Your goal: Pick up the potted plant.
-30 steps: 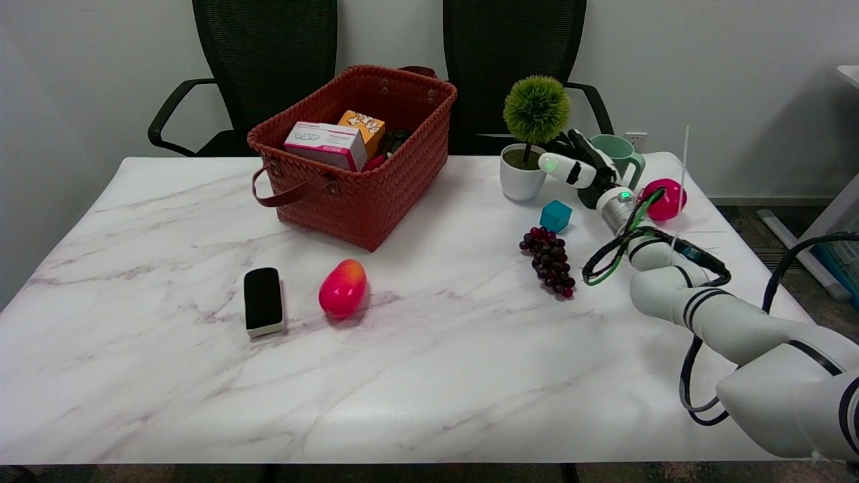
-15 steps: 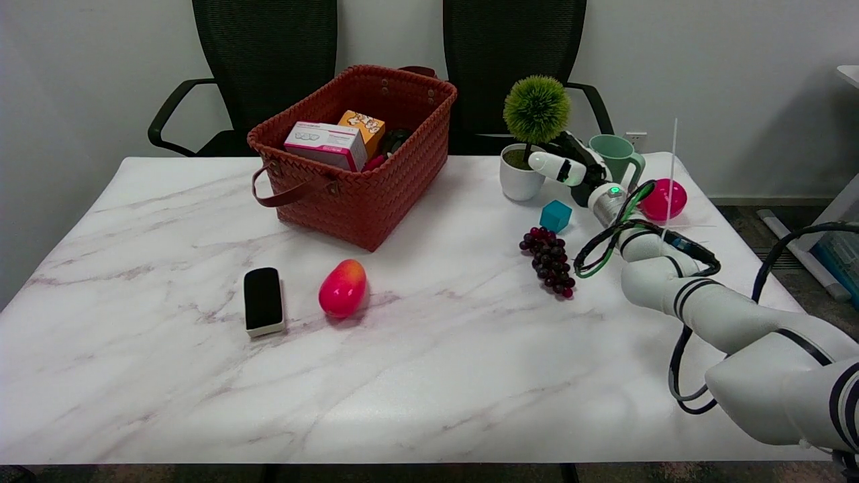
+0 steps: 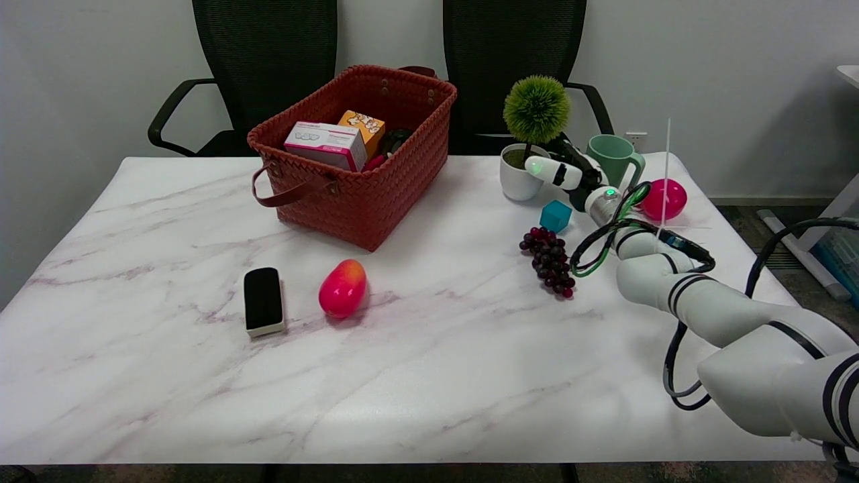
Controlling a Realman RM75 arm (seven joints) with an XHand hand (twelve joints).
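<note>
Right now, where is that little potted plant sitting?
In the head view, the potted plant stands at the table's far right, right of the red basket, with the right hand against its pot.

**Room & furniture**

White marble-look table [image 3: 201, 402] w/ grey-purple veins fills most of view. Two black mesh office chairs behind far edge: one [image 3: 262, 54] at left w/ armrests, other [image 3: 513, 40] at right. Plain pale grey wall [image 3: 704, 67]; wall socket [image 3: 635, 138] low down. Dark floor [image 3: 745, 221] at right.
</note>
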